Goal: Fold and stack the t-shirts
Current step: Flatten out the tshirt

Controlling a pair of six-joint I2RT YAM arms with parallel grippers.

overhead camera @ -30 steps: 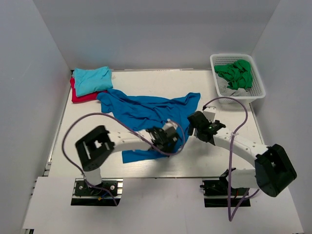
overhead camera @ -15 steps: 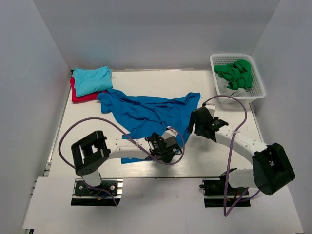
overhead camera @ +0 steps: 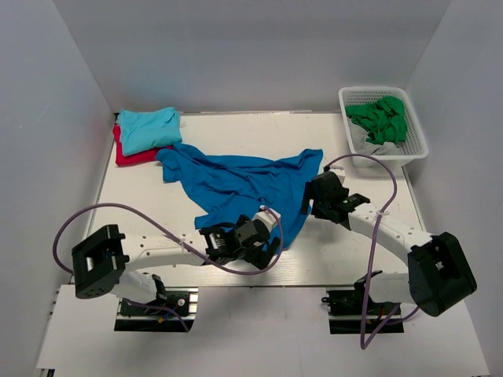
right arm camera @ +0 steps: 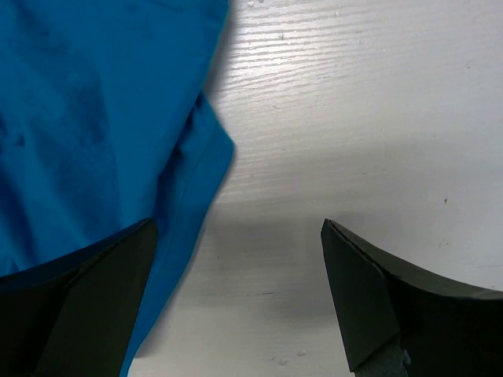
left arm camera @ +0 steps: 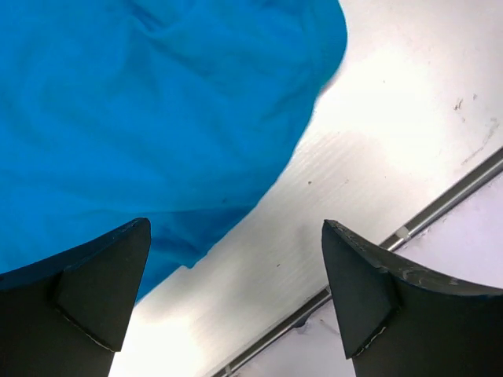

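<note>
The royal-blue t-shirt [overhead camera: 240,184] lies crumpled across the middle of the table. My left gripper [overhead camera: 266,228] is open and empty at the shirt's near edge; in the left wrist view the blue cloth [left arm camera: 141,118] fills the upper left and bare table lies between the fingers. My right gripper [overhead camera: 316,192] is open and empty at the shirt's right edge; in the right wrist view the cloth [right arm camera: 94,118] lies under the left finger. A folded turquoise t-shirt [overhead camera: 148,128] rests on a red one [overhead camera: 130,155] at the back left.
A white basket [overhead camera: 415,135] with green cloth [overhead camera: 381,118] stands at the back right. The table's near edge rail [left arm camera: 440,200] shows in the left wrist view. Grey walls close in the left, back and right sides.
My left arm has swung its base link far left and the gripper has slid a little nearer at the shirt's near edge. The right gripper barely moved.
</note>
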